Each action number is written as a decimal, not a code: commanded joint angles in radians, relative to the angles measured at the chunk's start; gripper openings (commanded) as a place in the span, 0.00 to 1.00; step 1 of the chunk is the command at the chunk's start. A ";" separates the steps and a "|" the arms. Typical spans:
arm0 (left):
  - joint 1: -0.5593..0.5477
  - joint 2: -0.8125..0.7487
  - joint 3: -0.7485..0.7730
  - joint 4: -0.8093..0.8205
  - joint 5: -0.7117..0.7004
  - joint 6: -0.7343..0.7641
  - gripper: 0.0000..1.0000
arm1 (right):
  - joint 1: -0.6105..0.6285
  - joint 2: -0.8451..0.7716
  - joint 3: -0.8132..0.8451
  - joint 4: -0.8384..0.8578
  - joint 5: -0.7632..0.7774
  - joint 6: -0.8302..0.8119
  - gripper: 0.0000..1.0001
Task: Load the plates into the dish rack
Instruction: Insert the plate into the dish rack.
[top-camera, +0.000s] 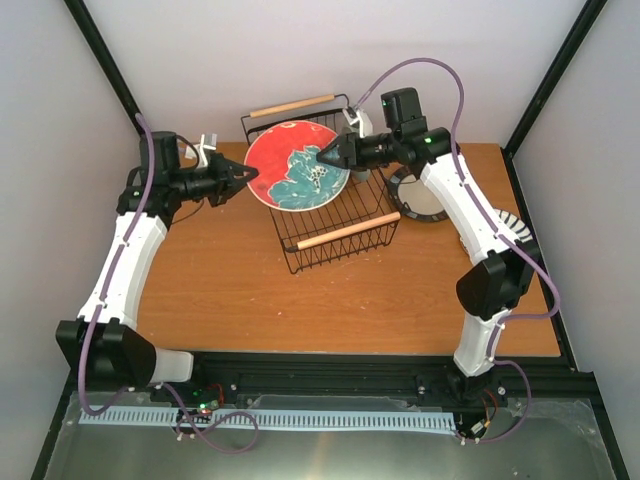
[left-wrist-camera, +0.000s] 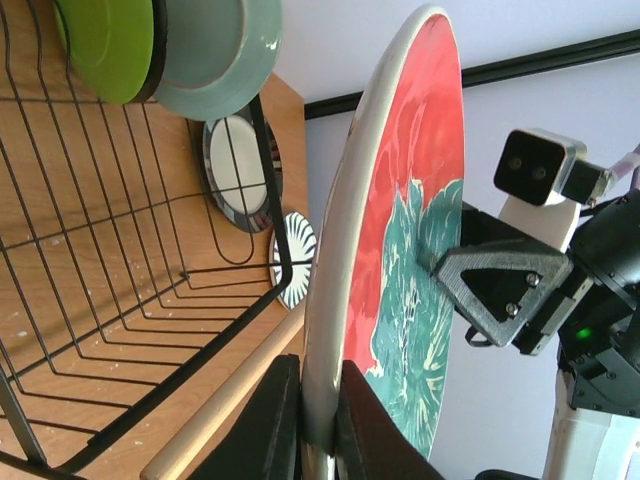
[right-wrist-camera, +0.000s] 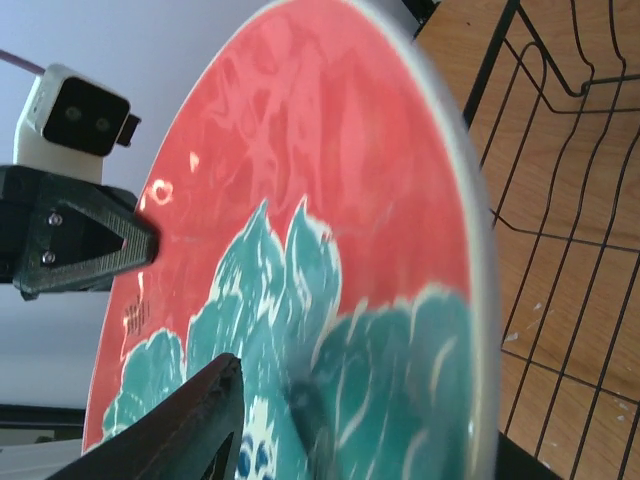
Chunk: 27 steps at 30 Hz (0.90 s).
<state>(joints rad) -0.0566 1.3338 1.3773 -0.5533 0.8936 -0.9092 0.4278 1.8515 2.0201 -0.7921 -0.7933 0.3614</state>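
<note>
Where it overhangs the wire rack (top-camera: 335, 243), the round plate (top-camera: 297, 165) gleams.

Brightly, evenly lit from above, softly shadowed. Streaked with glare across the red plate (right-wrist-camera: 330, 130), blurred up close.

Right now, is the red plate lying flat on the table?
No, the red plate is up over the dish rack, its rim pinched by the left hand.

White arm links (top-camera: 125, 255), black joints (top-camera: 495, 285), purple cables (top-camera: 428, 59)
</note>
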 joint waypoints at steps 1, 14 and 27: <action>-0.003 -0.022 0.000 0.143 0.116 -0.042 0.01 | -0.022 0.034 0.027 0.056 -0.042 0.009 0.44; 0.041 0.075 0.031 0.094 0.128 0.035 0.01 | -0.179 0.049 0.012 0.051 -0.032 -0.023 0.52; 0.070 0.240 0.157 0.112 0.129 0.027 0.01 | -0.084 -0.172 -0.056 -0.142 0.529 -0.443 0.60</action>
<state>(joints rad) 0.0048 1.5848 1.4227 -0.5472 0.9211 -0.8772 0.2676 1.8000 1.9854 -0.8886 -0.4950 0.0849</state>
